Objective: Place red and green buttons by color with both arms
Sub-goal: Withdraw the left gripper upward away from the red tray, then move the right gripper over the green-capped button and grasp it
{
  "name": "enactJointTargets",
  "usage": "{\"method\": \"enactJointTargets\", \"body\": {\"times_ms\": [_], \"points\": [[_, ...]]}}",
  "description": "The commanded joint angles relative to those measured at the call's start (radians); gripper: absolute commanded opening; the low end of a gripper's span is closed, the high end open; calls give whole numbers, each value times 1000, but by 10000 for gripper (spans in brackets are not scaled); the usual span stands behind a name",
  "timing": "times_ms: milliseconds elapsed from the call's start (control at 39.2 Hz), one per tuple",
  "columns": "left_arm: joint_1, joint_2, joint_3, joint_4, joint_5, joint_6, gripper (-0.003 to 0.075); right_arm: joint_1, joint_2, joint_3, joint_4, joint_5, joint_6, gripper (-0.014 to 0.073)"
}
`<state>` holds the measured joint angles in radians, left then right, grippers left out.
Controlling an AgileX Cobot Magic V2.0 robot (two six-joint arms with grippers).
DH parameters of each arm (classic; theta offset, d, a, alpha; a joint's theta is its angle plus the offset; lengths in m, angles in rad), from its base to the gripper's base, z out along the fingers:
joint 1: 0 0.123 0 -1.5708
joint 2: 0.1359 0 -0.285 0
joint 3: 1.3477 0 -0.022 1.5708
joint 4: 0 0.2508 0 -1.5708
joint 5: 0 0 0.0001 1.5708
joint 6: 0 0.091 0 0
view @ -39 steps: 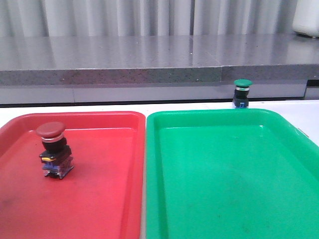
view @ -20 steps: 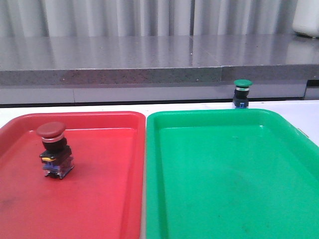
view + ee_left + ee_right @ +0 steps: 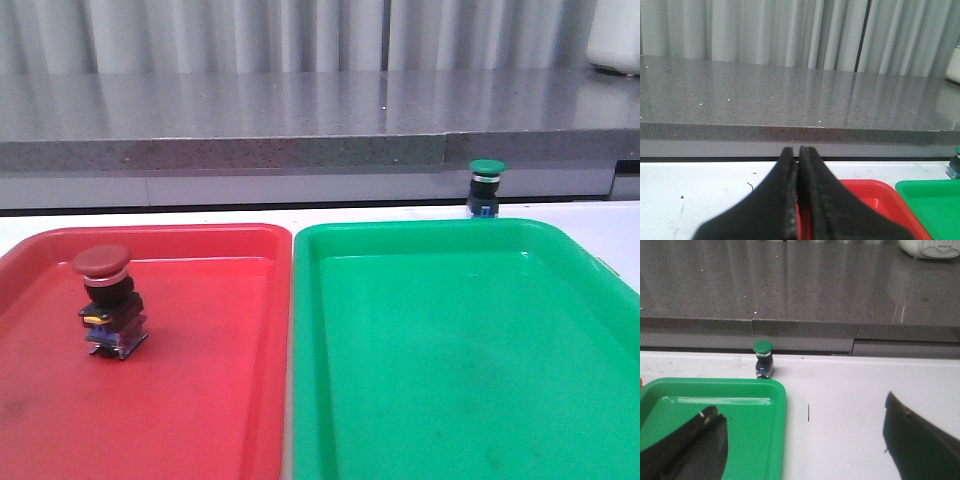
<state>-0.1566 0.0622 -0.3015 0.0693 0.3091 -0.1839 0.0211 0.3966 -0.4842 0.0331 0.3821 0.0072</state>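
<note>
**A:** Two trays fill the lower frame of the front view, the red tray [image 3: 200, 400] on the left and the green tray [image 3: 460, 380] on the right. Has anything shifted over the past second?

**B:** Nothing I can find. The red button [image 3: 108, 300] sits in the same spot at the left of the red tray, upright, cap on top. Beyond it, the green button [image 3: 486, 188] stands unchanged on the white worktop [image 3: 150, 217], just past the green tray's far rim, upper right of centre. I'd judge half the sorting is done and the green one is still waiting.

**A:** So no arm in that view?

**B:** None. The wrist views show more. The left hand [image 3: 799, 165] has its fingers pressed together with nothing between them, low in the frame, with the red tray's corner just past them and the grey stone ledge [image 3: 790, 100] far behind.

**A:** And the right?

**B:** The right hand [image 3: 805, 435] is spread wide, one finger at the lower left over the green tray's corner, the other at the lower right over bare worktop. The green button stands well ahead of it, left of centre and beside the tray rim. I'd say that hand is lined up loosely for the approach, not yet committed.
</note>
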Motion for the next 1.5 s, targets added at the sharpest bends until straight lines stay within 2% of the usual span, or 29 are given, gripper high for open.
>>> {"method": "enactJointTargets", "body": {"times_ms": [0, 229, 433, 586, 841, 1096, 1325, 1478], "points": [[2, 11, -26, -7, -86, -10, -20, -7, 28, -36, 6, -123, 1, 644], [2, 11, -26, -7, -86, -10, -20, -7, 310, -106, 7, -317, 1, 644], [2, 11, -26, -7, -86, -10, -20, -7, 607, -243, 7, -391, 1, 644], [2, 11, -26, -7, -86, -10, -20, 20, 826, -399, 29, -295, 3, 644], [2, 11, -26, -7, -86, -10, -20, 136, 1145, -714, 36, -83, 3, 644], [2, 11, -26, -7, -86, -10, -20, 142, 1428, -1012, 36, 95, 125, 644], [2, 11, -26, -7, -86, -10, -20, 122, 1610, -1192, 29, 161, 226, 644], [2, 11, -26, -7, -86, -10, -20, 121, 1675, -1255, 28, 165, 228, 643]]}}
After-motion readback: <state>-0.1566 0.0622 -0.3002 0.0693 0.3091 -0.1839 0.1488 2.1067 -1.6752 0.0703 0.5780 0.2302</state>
